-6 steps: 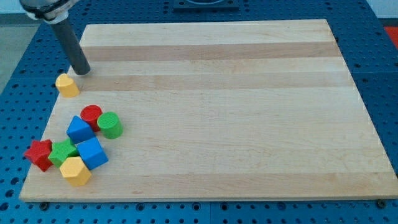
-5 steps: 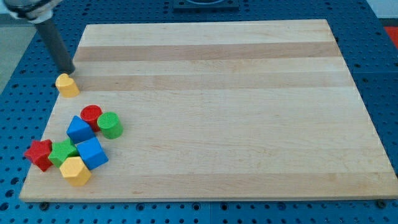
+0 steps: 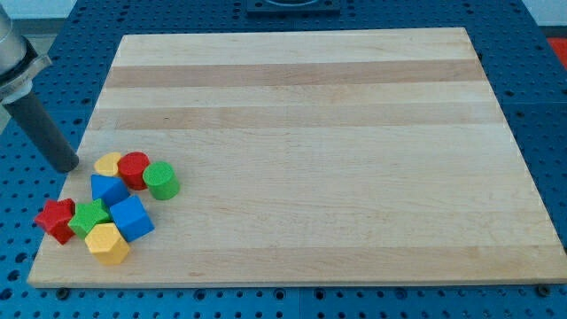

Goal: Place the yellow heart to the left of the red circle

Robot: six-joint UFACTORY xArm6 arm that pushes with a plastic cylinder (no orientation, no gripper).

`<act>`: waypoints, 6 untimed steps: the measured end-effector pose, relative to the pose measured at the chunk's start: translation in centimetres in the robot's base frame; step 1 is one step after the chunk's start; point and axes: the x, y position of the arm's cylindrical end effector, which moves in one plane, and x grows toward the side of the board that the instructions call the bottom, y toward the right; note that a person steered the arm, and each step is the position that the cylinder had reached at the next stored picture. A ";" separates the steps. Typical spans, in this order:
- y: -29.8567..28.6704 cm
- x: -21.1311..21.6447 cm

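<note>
My tip (image 3: 66,166) is resting bare just off the board's (image 3: 310,106) left edge, holding nothing, while the yellow heart (image 3: 107,164) is sitting just right of it, touching the red circle's (image 3: 135,168) left side

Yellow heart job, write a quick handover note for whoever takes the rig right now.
My tip sits off the board's left edge, just left of the yellow heart, apart from it.
The yellow heart lies against the left side of the red circle, at the top of the block cluster.
Done: heart looks placed left of the circle.
Left: likely nothing; verify and keep the tip clear.
</note>
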 end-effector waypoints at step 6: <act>0.1 0.7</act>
